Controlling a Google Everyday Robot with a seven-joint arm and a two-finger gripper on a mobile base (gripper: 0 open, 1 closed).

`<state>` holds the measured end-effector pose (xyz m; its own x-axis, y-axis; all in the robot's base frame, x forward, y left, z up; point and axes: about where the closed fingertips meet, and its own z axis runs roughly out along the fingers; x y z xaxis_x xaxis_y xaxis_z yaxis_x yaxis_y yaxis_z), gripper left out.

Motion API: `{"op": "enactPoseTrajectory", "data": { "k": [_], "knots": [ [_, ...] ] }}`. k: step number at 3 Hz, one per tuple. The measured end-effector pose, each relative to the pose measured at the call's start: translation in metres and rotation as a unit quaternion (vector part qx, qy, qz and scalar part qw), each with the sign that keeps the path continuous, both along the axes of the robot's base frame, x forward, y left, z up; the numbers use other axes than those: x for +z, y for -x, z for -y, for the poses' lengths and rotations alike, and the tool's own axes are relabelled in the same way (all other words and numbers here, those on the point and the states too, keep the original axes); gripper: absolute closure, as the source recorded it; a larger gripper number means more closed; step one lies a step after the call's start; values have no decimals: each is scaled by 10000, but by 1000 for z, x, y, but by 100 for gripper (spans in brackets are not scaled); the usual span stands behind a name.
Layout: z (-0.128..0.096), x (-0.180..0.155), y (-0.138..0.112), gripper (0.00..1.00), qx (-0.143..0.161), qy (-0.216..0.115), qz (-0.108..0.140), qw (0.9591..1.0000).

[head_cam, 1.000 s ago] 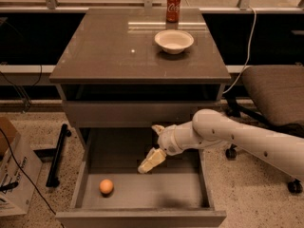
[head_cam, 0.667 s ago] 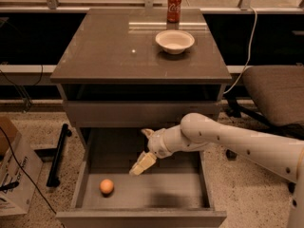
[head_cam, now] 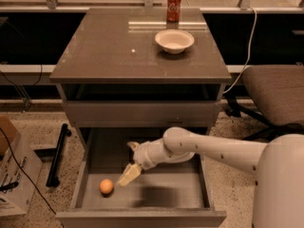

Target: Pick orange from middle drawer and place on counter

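One orange (head_cam: 106, 186) lies on the floor of the open middle drawer (head_cam: 185, 186), just beside and below-left of the gripper (head_cam: 127, 175), which hangs inside the drawer holding nothing; it is fully open. Step in hand, as judged: the approach, the next move calling for a short reach to bracket the fruit. Above the gripper the glossy counter (head_cam: 104, 56) bears a white bowl (head_cam: 174, 41) and a red soda can (head_cam: 174, 6); a chair (head_cam: 275, 87) stands off to the side on speckled flooring (head_cam: 42, 125).
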<state>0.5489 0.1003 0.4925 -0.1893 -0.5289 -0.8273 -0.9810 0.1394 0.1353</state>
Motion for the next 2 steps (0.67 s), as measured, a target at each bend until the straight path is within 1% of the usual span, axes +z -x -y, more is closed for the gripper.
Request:
{"op": "enactPoseTrajectory", "data": {
  "k": [1, 2],
  "knots": [
    [-21, -33, 8, 0, 11, -42, -133, 9999],
    [-48, -62, 10, 0, 26, -180, -246, 9995]
  ]
}}
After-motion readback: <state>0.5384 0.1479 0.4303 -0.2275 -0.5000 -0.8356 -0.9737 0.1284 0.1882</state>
